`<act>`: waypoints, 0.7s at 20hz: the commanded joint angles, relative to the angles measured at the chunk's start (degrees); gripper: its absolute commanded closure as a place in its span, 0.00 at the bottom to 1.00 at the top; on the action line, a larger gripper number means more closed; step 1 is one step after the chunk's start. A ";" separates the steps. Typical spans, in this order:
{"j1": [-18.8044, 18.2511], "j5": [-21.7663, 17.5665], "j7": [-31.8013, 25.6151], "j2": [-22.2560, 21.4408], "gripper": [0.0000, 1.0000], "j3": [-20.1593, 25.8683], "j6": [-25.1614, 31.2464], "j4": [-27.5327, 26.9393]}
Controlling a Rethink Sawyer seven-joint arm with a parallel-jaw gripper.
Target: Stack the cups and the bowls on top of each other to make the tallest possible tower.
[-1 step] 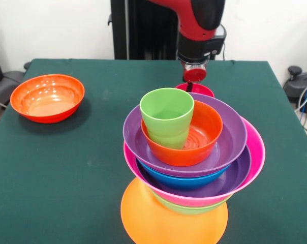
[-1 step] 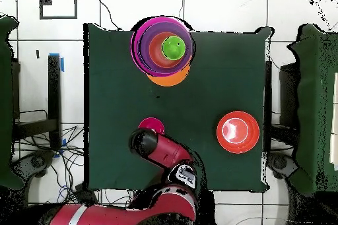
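Tower (image 1: pixel 191 168) stands lower centre of the front view, base an upturned orange bowl (image 1: pixel 169 223). Above it, from the bottom up: green bowl rim, pink bowl (image 1: pixel 256 152), purple, blue, a 2nd purple bowl (image 1: pixel 229 132), then a red-orange bowl (image 1: pixel 207 129) holding the light-green cup (image 1: pixel 167 114), upright, leaning toward the left wall of that bowl.

Gripper (image 1: pixel 195 76) hangs low over the small magenta bowl (image 1: pixel 202 90), which sits on the table (image 1: pixel 92 168) behind the tower. Cannot tell whether the gripper is released or clenched; contact with the bowl is also unclear.

1 red-orange bowl (image 1: pixel 48 97) sits empty, upper left, well apart.

Risks: the upper bowls sit off-centre over the base, overhanging to the right, so a nudge from the arm could tip the tower. The magenta bowl is well clear of the stack, but carrying it over carelessly could clip the purple rim.
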 commanded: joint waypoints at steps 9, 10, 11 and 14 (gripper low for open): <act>0.79 0.30 6.09 1.08 0.00 5.07 -3.28 0.23; 0.78 0.32 6.09 1.61 0.00 5.00 -3.41 -0.07; 0.70 0.35 6.07 2.01 0.00 5.03 -3.48 -0.26; 0.58 0.36 5.94 2.88 0.00 5.06 -3.35 -0.61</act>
